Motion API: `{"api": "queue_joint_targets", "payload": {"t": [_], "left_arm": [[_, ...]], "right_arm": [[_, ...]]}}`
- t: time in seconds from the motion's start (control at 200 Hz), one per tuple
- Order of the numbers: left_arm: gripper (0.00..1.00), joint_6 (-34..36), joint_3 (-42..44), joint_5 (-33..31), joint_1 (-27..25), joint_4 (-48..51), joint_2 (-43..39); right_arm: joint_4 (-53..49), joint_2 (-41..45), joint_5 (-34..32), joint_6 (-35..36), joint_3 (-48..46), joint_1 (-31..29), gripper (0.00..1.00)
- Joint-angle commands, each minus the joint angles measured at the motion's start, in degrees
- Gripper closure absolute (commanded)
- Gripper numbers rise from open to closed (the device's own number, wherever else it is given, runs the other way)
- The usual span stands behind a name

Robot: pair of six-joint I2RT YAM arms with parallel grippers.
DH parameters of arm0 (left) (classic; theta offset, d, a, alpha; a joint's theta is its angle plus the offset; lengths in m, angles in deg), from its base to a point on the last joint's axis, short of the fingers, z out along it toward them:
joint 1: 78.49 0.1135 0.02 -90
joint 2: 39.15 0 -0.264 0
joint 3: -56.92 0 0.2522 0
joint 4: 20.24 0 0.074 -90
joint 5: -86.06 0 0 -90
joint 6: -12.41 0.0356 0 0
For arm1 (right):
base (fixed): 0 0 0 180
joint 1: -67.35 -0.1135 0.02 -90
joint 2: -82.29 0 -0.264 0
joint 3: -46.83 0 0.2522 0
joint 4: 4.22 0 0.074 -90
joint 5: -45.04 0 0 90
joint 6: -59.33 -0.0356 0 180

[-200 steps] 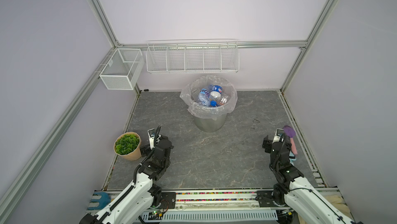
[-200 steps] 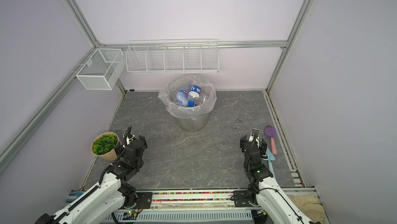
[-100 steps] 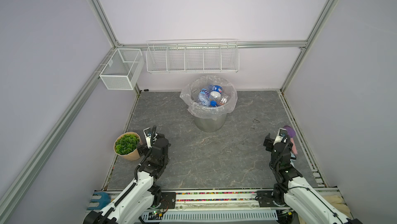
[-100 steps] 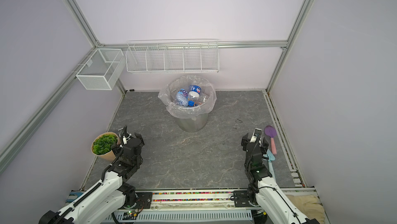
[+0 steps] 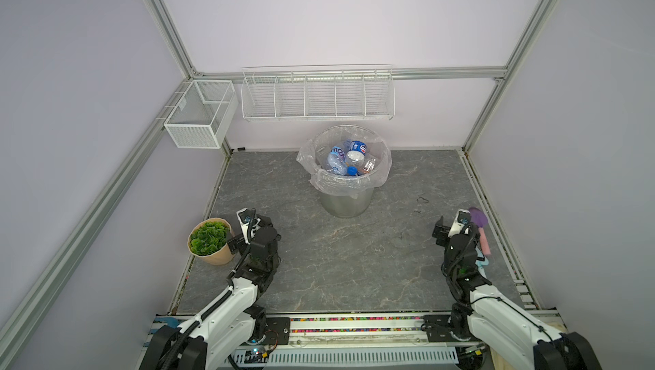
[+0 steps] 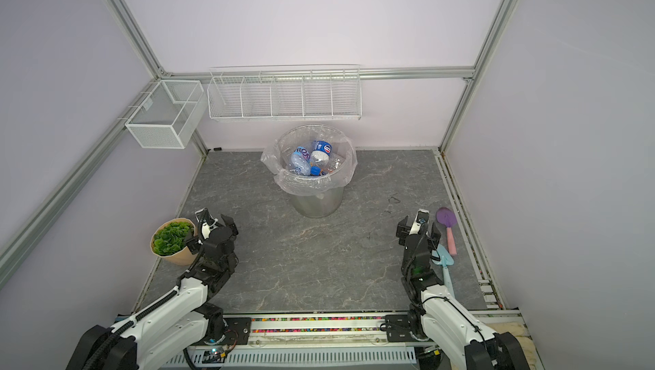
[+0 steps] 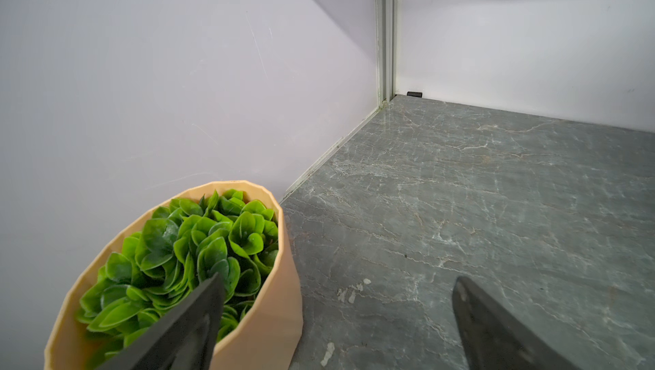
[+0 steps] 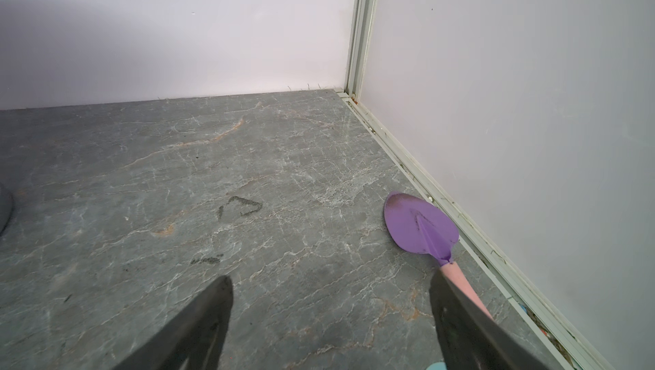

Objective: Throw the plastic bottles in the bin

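The bottles (image 5: 345, 159) lie inside the bin (image 5: 347, 203) at the bench's (image 5: 336, 254) back; left tool (image 7: 338, 281) and right tool (image 8: 329, 279) gape wide, holding nothing; the job looks done, so best park both clear of plant pot (image 5: 212, 260) and trowel (image 8: 420, 224).

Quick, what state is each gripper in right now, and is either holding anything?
Left gripper: open, holding nothing.
Right gripper: open, holding nothing.

Left end effector (image 5: 253, 219) nearer potted plant (image 5: 209, 240)
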Motion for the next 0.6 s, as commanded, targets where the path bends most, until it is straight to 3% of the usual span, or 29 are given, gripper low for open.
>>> {"api": "queue_joint_targets", "payload": {"t": [0.0, 0.225, 0.595], "left_arm": [[0.01, 1.6, -1.8, -1.0, 0.5, -4.9, 3.8], [0.01, 4.2, -3.5, 1.3, 1.8, -10.8, 10.4], [0.01, 6.3, -2.8, 3.6, 4.3, -21.2, 15.3]], "right_arm": [[7.1, -2.5, 1.3, 2.0, -0.8, 0.5, 0.11], [13.6, -10.1, 1.6, 3.8, 0.6, 0.5, 0.11], [18.1, -14.1, 2.1, 5.0, 1.2, 0.6, 0.11]]}}
